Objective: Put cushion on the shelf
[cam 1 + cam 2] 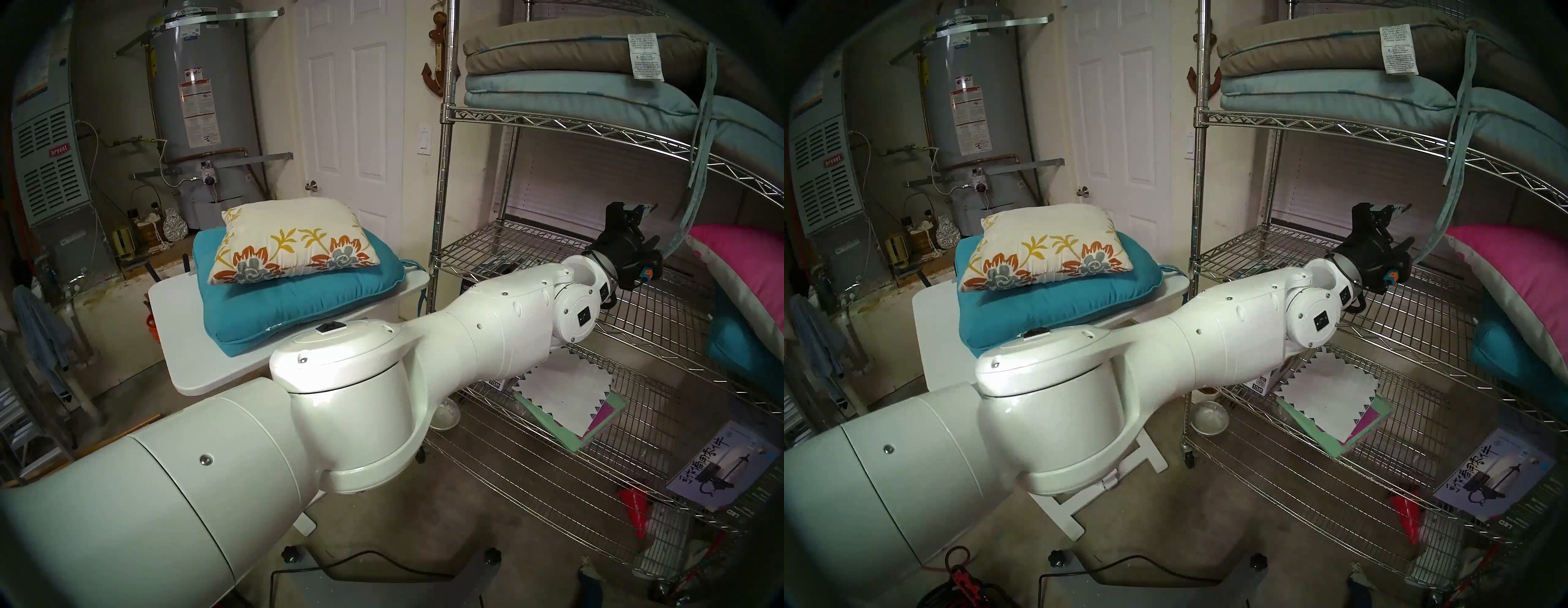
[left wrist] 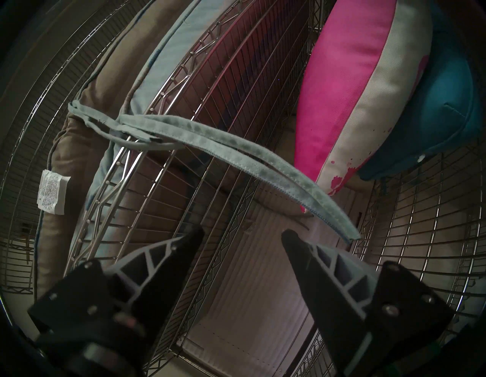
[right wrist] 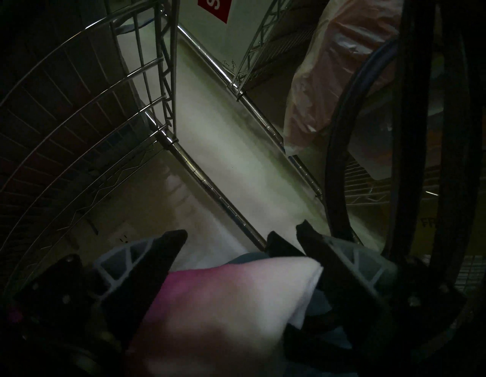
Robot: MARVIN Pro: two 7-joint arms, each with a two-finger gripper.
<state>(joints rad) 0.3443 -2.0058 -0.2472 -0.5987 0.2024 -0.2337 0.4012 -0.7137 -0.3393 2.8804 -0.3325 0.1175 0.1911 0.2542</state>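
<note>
"bryant" badge on furnace (image 1: 58,151); "Smith" band atop water heater (image 1: 199,106).

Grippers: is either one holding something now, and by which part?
The left gripper holds nothing; its fingers stand apart. A corner of the pink-to-white pillow lies between the right gripper's fingers; whether they grip it cannot be told.

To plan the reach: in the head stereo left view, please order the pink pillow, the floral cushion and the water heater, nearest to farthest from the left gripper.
From the left gripper:
1. Pink pillow, on the shelf, just right.
2. Floral cushion, left, on the teal cushion.
3. Water heater, far left, behind.
</note>
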